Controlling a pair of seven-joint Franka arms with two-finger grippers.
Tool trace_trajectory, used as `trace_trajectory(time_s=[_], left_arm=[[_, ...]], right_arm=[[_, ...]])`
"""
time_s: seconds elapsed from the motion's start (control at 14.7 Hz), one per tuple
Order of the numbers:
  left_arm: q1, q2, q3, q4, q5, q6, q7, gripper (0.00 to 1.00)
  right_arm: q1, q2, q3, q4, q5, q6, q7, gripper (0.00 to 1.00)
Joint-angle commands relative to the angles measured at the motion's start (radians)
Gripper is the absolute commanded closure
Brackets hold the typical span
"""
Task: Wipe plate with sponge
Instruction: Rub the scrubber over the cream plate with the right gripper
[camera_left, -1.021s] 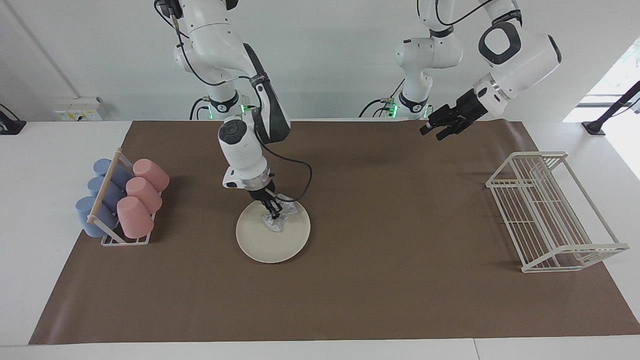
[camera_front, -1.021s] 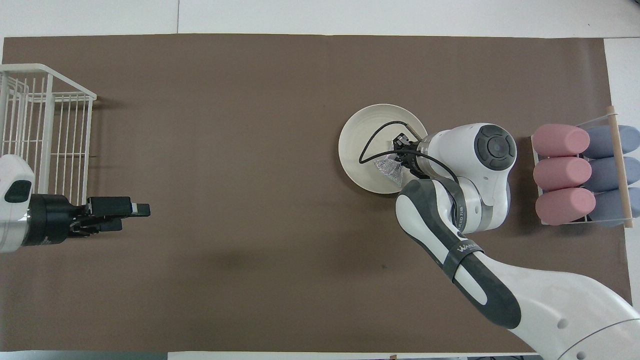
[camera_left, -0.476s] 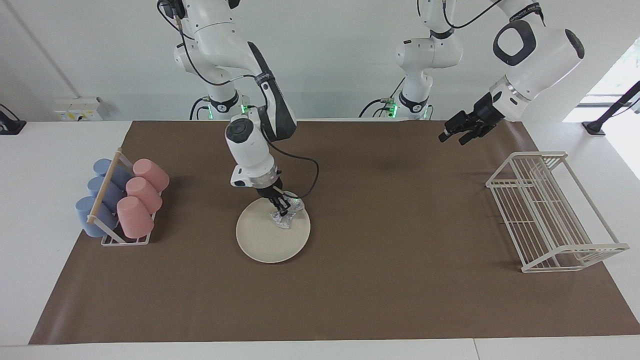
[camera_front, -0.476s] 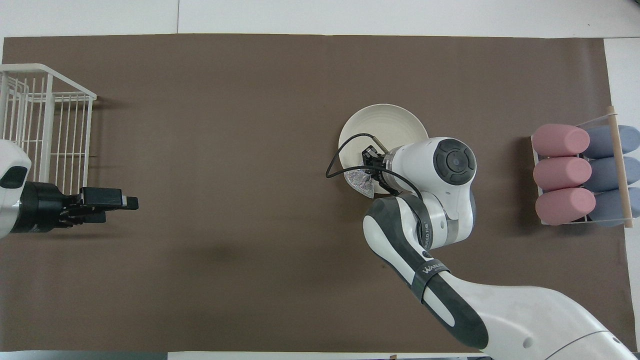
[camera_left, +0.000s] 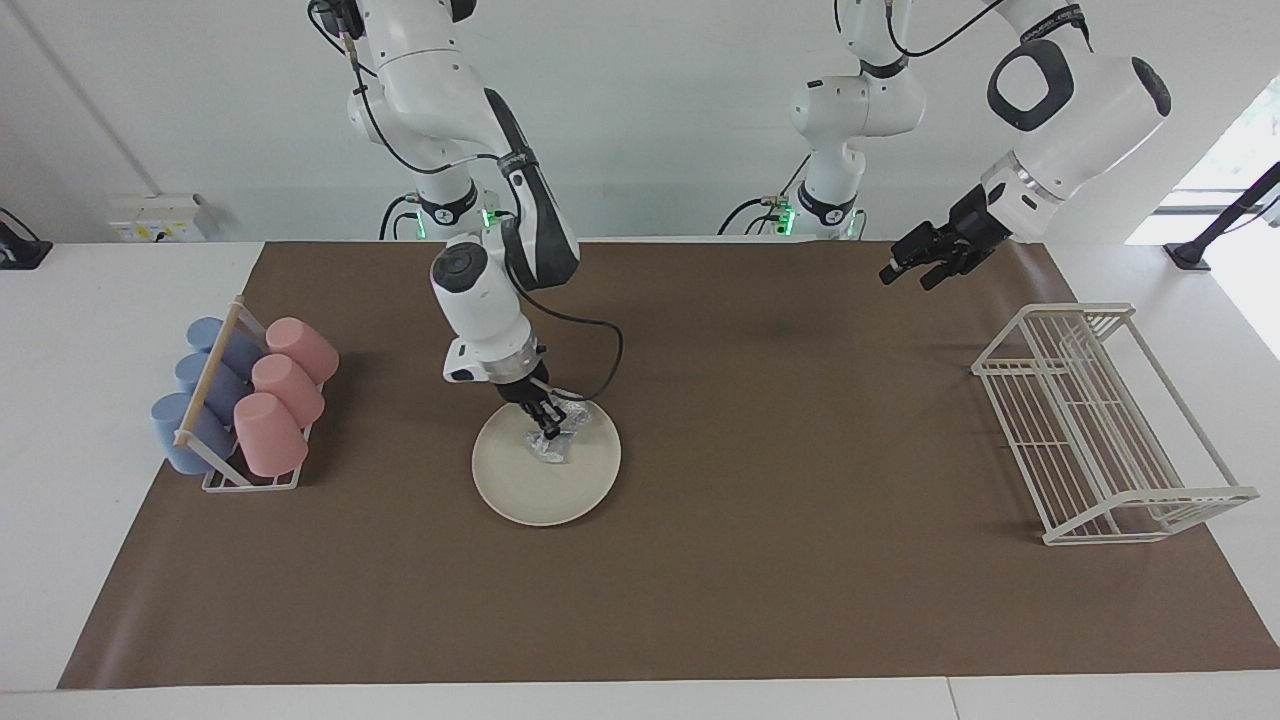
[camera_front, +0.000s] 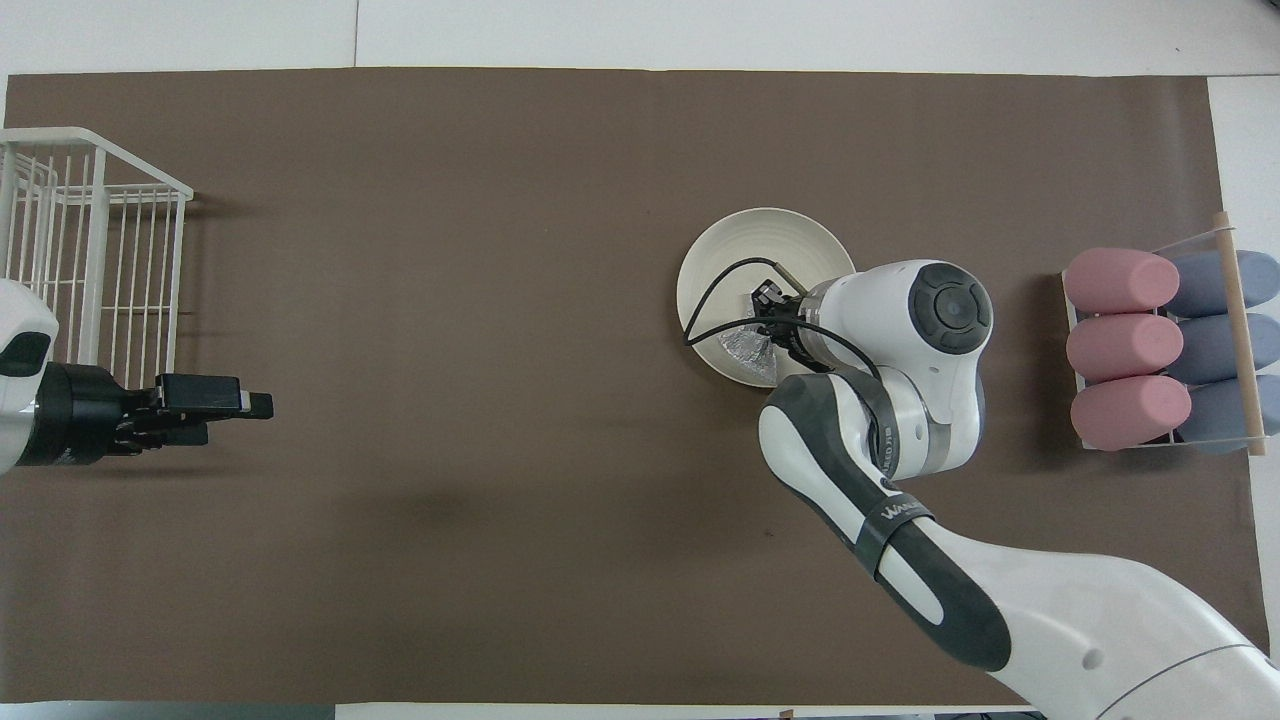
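Your right arm comes in over the brown table mat (camera_left: 760, 560) and bends steeply down at the wrist, so the right gripper (camera_left: 548, 428) points almost straight down onto the round, flat, cream-white plate (camera_left: 530, 485). Its fingertips are pinched together on the small silvery-white glittery sponge (camera_left: 552, 445), which lies pressed on the plate's surface. On the plate's clock face in the facing view, the sponge sits at about one o'clock, inside the rim and toward the robots; the bare cream surface runs from five round to ten o'clock. A black cable loops from the wrist over the plate's dish-rack side. The plate lies flat on the mat toward the right arm's end of the table. At its nine o'clock in that view, apart from it, stands the white wire cup rack (camera_left: 250, 478) loaded with pink and blue plastic cups (camera_left: 270, 430) lying on their sides. Your left arm waits, its left gripper (camera_left: 912, 270) hanging in the air with the fingers apart and nothing between them, over the mat, about midway between its robot-side and far edges, near the white wire dish rack (camera_left: 1100, 420). Between plate and dish rack the mat lies open.
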Motion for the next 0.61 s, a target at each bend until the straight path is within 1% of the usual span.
trace_trajectory(time_s=[0.0,0.14,0.27,0.41,0.54], left_arm=[[0.008,0.010,-0.008,0.022,0.026,-0.012,-0.038,0.00],[0.008,0.010,-0.008,0.022,0.026,-0.011,-0.038,0.00],[0.011,0.010,-0.004,0.022,0.026,-0.011,-0.036,0.00],[0.011,0.012,-0.004,0.022,0.026,-0.011,-0.036,0.00],[0.011,0.010,-0.004,0.022,0.026,-0.011,-0.036,0.00]], right_arm=[[-0.071,0.018,0.008,-0.007,0.019,0.012,-0.133,1.00],[-0.058,0.016,0.008,-0.011,0.019,0.013,-0.121,1.00],[-0.054,0.015,0.009,-0.014,0.019,0.015,-0.070,1.00],[0.000,0.013,0.009,-0.020,0.021,0.018,-0.013,1.00],[0.040,0.011,0.009,-0.020,0.021,0.029,0.106,1.00]])
